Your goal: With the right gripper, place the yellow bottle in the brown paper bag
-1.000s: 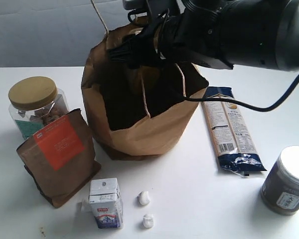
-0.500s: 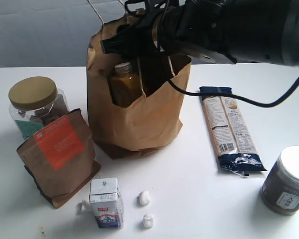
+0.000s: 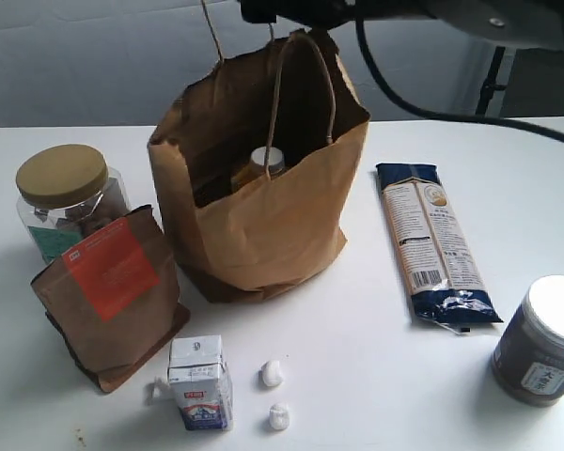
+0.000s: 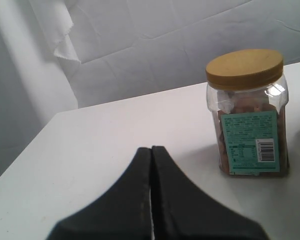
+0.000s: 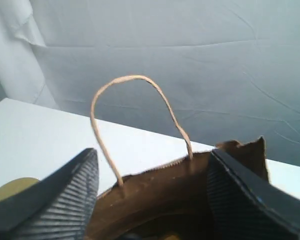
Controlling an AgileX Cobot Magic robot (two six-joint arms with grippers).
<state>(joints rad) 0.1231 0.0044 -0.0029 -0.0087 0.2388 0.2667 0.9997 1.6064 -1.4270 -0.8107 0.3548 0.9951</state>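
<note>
My part of the job looks all but done. The yellow bottle (image 3: 267,163) leans over inside the brown paper bag (image 3: 273,235), its white cap showing just under the rim. My right end effector (image 5: 151,165) hangs above the bag's mouth, fingers spread wide and holding nothing. My left end effector (image 4: 151,152) is clenched on nothing, low over the desk (image 3: 357,357) beside the gold-lidded jar (image 4: 246,112).

What remains, I judge, is to draw the right arm up and away. That calls for a straight lift, so that neither finger catches the loop handle (image 5: 135,80) arching between them and tips the bag.

Counting in the exterior view:
- One bag at the centre, with two handles.
- One bottle in it.
- One gold-lidded jar at 9 o'clock.
- One brown pouch (image 3: 108,296) at 8 o'clock.
- One small carton (image 3: 199,382) at 7 o'clock.
- Two little white lumps (image 3: 272,374) at 6 o'clock.
- One long blue packet (image 3: 434,242) at 3 o'clock.
- One dark jar (image 3: 543,340) at 4 o'clock.
</note>
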